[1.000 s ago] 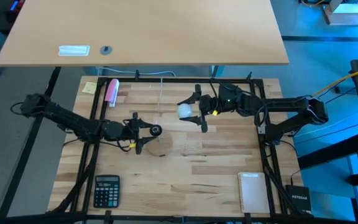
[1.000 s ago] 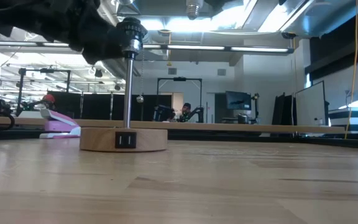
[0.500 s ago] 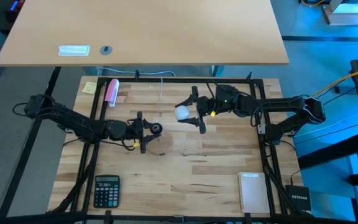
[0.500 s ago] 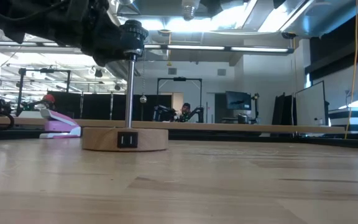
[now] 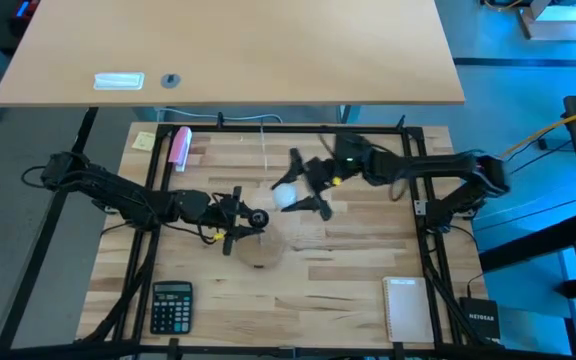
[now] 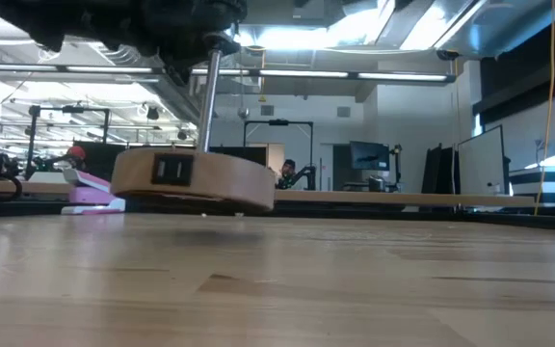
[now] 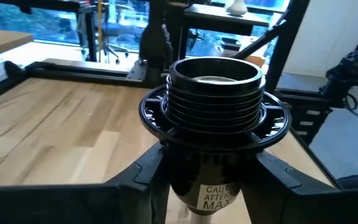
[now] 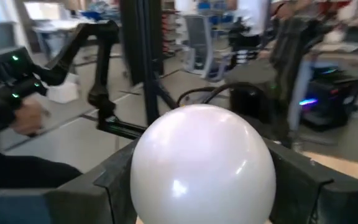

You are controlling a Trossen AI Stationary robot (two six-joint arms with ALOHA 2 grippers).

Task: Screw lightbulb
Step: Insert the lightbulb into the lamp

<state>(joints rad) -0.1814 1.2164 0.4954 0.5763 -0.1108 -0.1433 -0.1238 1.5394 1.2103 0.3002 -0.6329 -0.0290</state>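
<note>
A pale wooden table (image 5: 318, 270) with a black frame carries a few things. A calculator (image 5: 171, 306) lies near its front left corner and a white notepad (image 5: 405, 309) near the front right. At the back left lie a pink stapler (image 5: 180, 147) and a yellow sticky note (image 5: 144, 141).

You see a lightbulb (image 8: 202, 165) with a smooth, glossy white shell that catches soft highlights. The socket (image 7: 214, 93) looks like ribbed black plastic with a semi-gloss sheen, carrying a pale printed label. Its round base (image 6: 193, 180) is pale, matt wood, on a thin bright metal stem (image 6: 207, 98). The worktop (image 5: 348, 270) shows light wooden planks with visible grain and a smooth satin finish.
</note>
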